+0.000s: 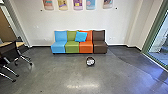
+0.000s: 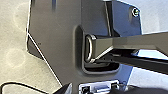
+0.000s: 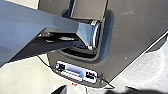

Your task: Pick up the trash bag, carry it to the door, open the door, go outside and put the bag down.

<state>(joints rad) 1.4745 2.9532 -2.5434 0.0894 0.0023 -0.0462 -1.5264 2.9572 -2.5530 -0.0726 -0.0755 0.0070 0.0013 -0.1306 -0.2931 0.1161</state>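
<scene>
From my operator place I see first the grey floor (image 1: 62, 72), shiny, with pale reflections. At 12 o'clock, behind it, stands the white wall (image 1: 82, 22). At 2 o'clock there is a tall glass panel (image 1: 161, 46) in a green frame (image 1: 151, 37). Along the wall, from 11 to a little past 12 o'clock, is the row of seats (image 1: 85, 47): blue, green, orange and brown, in this order from left to right. At 10 o'clock I have dark chairs (image 1: 7, 56) with shiny legs, and farther behind them a brown door (image 1: 6, 27). High at 12 o'clock hang five posters (image 1: 78, 3); their writing is too small for me to read. A blue cushion (image 1: 81, 36) leans tilted where the green and orange seats meet.

Just right of 12 o'clock, on the floor before the seats, lies a small dark bundle (image 1: 90, 61) with a whitish front. It may be the trash bag, but I cannot be sure. It looks nearly round, so I cannot tell its long axis; the whitish part faces toward me. My right gripper (image 3: 96, 89) is wide, its tips well apart. For my left gripper (image 2: 97, 88), I cannot tell if it is wide or narrow.
</scene>
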